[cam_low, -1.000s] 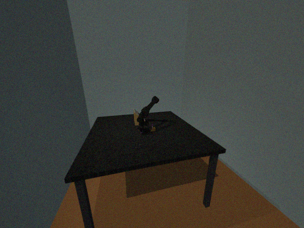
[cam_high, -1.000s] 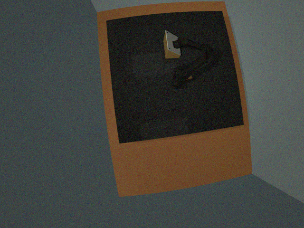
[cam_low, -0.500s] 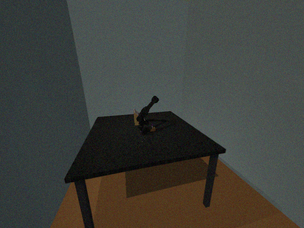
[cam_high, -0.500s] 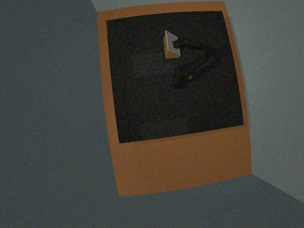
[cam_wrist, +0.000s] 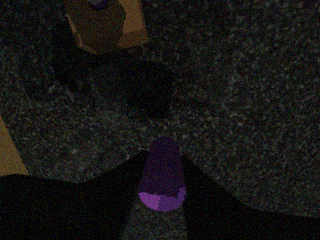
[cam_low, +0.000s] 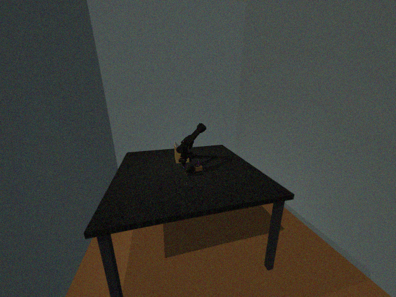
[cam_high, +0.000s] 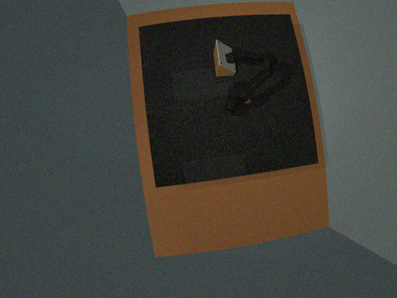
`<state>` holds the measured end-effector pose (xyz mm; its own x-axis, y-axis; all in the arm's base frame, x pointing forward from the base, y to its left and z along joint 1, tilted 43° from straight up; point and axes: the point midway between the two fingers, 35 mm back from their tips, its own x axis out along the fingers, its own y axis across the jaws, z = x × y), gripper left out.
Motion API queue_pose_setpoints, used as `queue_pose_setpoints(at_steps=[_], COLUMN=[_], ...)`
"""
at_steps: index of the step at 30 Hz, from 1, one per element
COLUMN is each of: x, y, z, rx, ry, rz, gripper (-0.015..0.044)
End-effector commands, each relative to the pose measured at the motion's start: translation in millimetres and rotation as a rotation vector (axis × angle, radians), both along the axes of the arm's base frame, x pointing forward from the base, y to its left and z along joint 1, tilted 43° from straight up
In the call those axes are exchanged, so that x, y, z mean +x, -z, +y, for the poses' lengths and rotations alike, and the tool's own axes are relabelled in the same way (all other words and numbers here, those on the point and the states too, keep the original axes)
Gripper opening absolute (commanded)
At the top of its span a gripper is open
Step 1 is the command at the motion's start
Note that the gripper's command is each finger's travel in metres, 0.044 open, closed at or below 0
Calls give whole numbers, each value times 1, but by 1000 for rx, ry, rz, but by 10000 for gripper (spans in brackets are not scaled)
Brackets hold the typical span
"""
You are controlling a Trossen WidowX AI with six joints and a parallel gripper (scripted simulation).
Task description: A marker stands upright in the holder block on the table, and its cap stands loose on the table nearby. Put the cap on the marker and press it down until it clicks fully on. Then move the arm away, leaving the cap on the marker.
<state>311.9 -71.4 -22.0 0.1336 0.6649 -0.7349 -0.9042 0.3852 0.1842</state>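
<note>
The purple cap [cam_wrist: 162, 200] stands upright between the two dark fingers of my gripper [cam_wrist: 163, 158], which is shut on it. The fingers' shadow lies apart from them, so the cap seems to be held a little above the table. The wooden holder block [cam_wrist: 136, 22] [cam_high: 247, 101] [cam_low: 198, 168] stands ahead, at the top left of the wrist view, partly in shadow. The marker [cam_wrist: 98, 3] in it shows only as a pale and purple end cut by the frame's top edge. In the top and exterior views the dark gripper is close beside the block, and its fingers are too dark to make out.
The arm's wooden base wedge with a pale plate [cam_high: 224, 59] [cam_low: 177, 155] stands at the table's far side. A wooden edge [cam_wrist: 9, 155] shows at the left of the wrist view. The arm's dark links bend over the black table [cam_high: 192, 128] [cam_low: 204, 192] close to the holder block.
</note>
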Motion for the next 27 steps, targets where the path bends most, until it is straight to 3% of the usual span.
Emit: queue_pose_setpoints(at_steps=[1,27], x=[0,-8], y=[-7,-92], z=[-3,35], rx=[-5,-4], ry=[-4,-4], rz=[-5,-4], gripper=[0,0])
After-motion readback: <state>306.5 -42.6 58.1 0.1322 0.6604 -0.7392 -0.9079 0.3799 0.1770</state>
